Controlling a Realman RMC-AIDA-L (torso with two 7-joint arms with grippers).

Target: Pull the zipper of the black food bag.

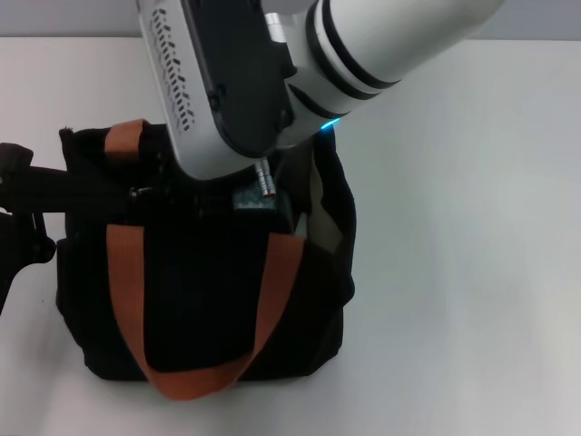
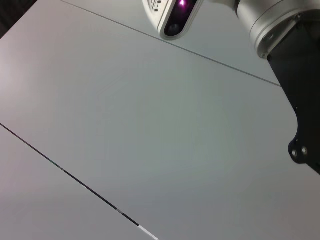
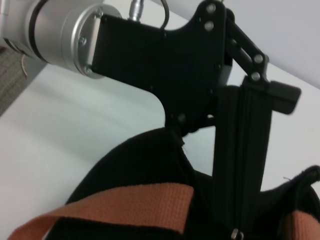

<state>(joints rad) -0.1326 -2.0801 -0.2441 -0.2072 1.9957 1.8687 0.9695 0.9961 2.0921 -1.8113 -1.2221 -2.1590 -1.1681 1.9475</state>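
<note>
The black food bag (image 1: pixel 200 300) stands upright on the table, with orange-brown strap handles (image 1: pixel 127 291) and pale lining showing at its open right end. My left gripper (image 1: pixel 134 193) reaches in from the left along the bag's top. In the right wrist view this left gripper (image 3: pixel 278 93) has its fingers (image 3: pixel 240 165) pressed together. A small silvery piece, the zipper (image 3: pixel 236 233), sits right at their tips. My right arm's wrist (image 1: pixel 227 91) hangs over the bag's top middle and hides its own gripper. The bag (image 3: pixel 145 160) fills the lower part of the right wrist view.
A white table (image 1: pixel 472 272) surrounds the bag, with bare surface to the right and in front. The left wrist view shows mostly grey wall and parts of my right arm (image 2: pixel 175 15).
</note>
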